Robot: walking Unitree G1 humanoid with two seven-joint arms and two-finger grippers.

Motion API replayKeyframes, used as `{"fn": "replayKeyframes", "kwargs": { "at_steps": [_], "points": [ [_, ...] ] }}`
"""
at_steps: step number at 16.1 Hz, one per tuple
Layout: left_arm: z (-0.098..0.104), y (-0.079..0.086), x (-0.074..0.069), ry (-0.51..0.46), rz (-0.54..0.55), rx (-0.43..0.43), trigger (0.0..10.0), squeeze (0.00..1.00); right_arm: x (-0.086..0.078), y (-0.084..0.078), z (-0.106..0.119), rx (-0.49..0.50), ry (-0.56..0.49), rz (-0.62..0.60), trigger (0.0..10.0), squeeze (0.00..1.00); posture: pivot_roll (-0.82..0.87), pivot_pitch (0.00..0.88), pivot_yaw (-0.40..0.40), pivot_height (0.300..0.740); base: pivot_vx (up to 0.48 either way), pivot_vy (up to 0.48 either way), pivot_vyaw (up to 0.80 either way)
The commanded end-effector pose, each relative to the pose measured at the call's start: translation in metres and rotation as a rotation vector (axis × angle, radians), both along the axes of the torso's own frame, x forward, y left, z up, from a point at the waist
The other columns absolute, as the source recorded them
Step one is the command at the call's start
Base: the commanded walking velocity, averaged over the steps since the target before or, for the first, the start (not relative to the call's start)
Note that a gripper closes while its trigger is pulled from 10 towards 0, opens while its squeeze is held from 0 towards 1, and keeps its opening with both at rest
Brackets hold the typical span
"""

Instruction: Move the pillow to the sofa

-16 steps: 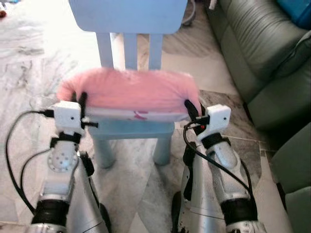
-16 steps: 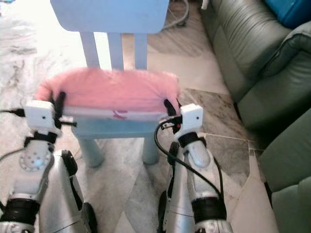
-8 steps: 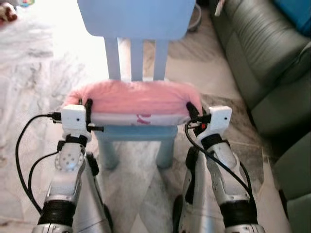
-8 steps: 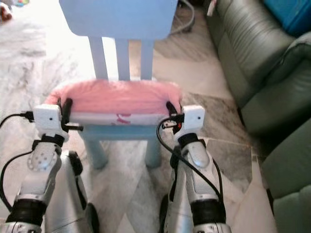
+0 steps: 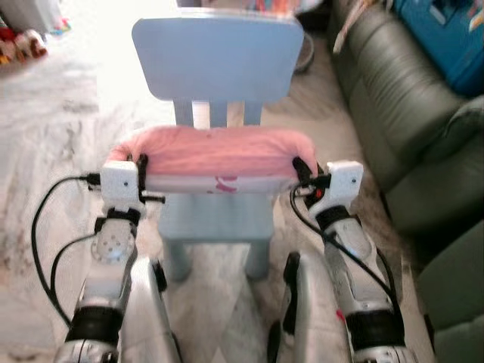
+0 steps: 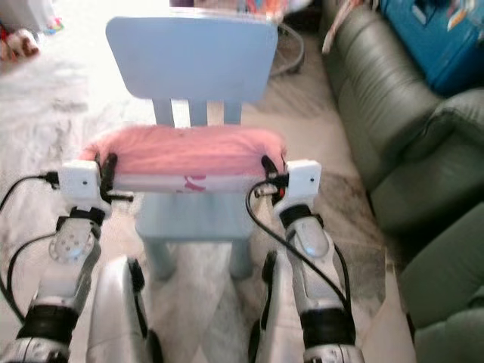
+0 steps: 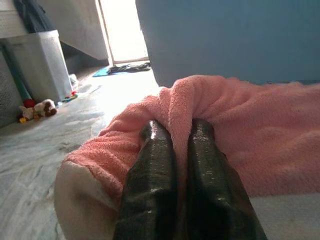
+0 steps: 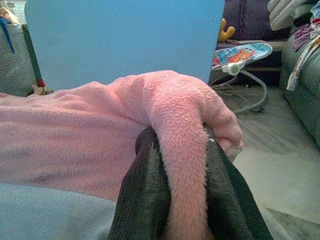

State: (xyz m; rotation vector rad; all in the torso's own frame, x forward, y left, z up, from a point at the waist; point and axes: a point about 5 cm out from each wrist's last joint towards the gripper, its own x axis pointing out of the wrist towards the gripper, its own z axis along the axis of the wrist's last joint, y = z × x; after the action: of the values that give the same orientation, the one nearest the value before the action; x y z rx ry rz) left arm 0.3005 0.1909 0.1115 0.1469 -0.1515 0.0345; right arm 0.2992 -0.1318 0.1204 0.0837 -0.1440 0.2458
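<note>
A dark green leather sofa [image 5: 408, 113] runs along the right of the scene, from near to far, with a blue bag [image 5: 446, 38] on its far cushions. Pale marble floor [image 5: 45, 151] spreads to the left. Straight ahead of me stands a light-blue child's chair [image 5: 215, 68], its back on the far side and its seat toward the robot.

The pink pillow [image 5: 215, 151] is held up above that seat, spanning it from left to right, with a white underside showing along its near edge. It is well apart from the sofa, so the move itself is not yet done.

I have both arms forward. The left gripper [image 7: 177, 145] has its jaws pinched together on a fold of pink fleece at the pillow's left end; the right gripper [image 8: 180, 160] has its jaws clamped on a bunched ridge of fleece at the right end.

From the way the fabric puckers between the fingers, I judge the pillow light, soft and easily squashed, not slippery and not fragile. It stays nearly straight in the middle when lifted. A hold at both ends suits it, though a pinch of cover alone could pull loose; biting deeper into the stuffing would be safer.
</note>
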Motion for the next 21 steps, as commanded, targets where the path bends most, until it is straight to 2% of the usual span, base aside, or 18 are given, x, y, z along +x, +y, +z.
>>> {"fn": "replayKeyframes", "kwargs": {
  "at_steps": [1, 5, 7, 8, 9, 10, 13, 15, 21],
  "points": [
    [-0.002, 0.007, 0.0, 0.01, 0.045, -0.018, 0.0, 0.0, 0.001, -0.01, 0.01, 0.005, -0.038, -0.043, 10.0, 0.0, -0.01, 0.0, -0.029, 0.538, 0.0, 0.0, 0.0],
    [-0.004, 0.005, 0.005, 0.022, 0.05, -0.028, 0.0, 0.0, 0.003, -0.009, 0.012, 0.005, -0.038, -0.042, 10.0, 0.0, -0.02, 0.0, -0.028, 0.583, 0.0, 0.0, 0.0],
    [-0.007, 0.005, 0.007, 0.048, 0.069, -0.021, 0.0, 0.0, 0.003, -0.008, 0.01, -0.025, -0.024, -0.059, 10.0, 0.0, -0.02, 0.0, -0.027, 0.603, 0.0, 0.0, 0.0],
    [-0.011, 0.007, 0.007, 0.074, 0.088, -0.02, 3.7, 0.0, 0.004, -0.007, 0.008, -0.038, -0.005, -0.088, 10.0, 0.0, -0.02, 0.0, -0.028, 0.603, 0.0, 0.0, 0.0],
    [-0.012, 0.006, 0.007, 0.079, 0.088, -0.021, 6.9, 0.0, 0.003, -0.006, 0.01, -0.03, -0.023, -0.071, 10.0, 0.0, -0.03, 0.0, -0.028, 0.603, 0.0, 0.0, 0.0],
    [-0.013, 0.006, 0.008, 0.081, 0.083, -0.02, 7.6, 0.0, 0.002, -0.006, 0.013, -0.033, -0.05, -0.052, 10.0, 0.0, -0.03, 0.0, -0.027, 0.603, 0.0, 0.0, 0.0],
    [-0.014, 0.003, 0.009, 0.087, 0.069, -0.024, 9.8, 0.0, 0.004, -0.01, 0.014, -0.013, -0.043, -0.067, 10.0, 0.0, -0.02, 0.0, -0.026, 0.632, 0.0, 0.0, 0.0],
    [-0.016, 0.003, 0.012, 0.111, 0.058, -0.018, 10.0, 0.0, 0.007, -0.011, 0.017, -0.015, -0.047, -0.074, 10.0, 0.0, -0.03, 0.0, -0.026, 0.662, 0.0, 0.0, 0.0],
    [-0.023, 0.006, 0.019, 0.174, 0.038, -0.032, 10.0, 0.0, 0.008, -0.011, 0.019, -0.007, -0.055, -0.079, 10.0, 0.0, -0.03, 0.0, -0.026, 0.697, 0.0, 0.0, 0.0]
  ]
}}
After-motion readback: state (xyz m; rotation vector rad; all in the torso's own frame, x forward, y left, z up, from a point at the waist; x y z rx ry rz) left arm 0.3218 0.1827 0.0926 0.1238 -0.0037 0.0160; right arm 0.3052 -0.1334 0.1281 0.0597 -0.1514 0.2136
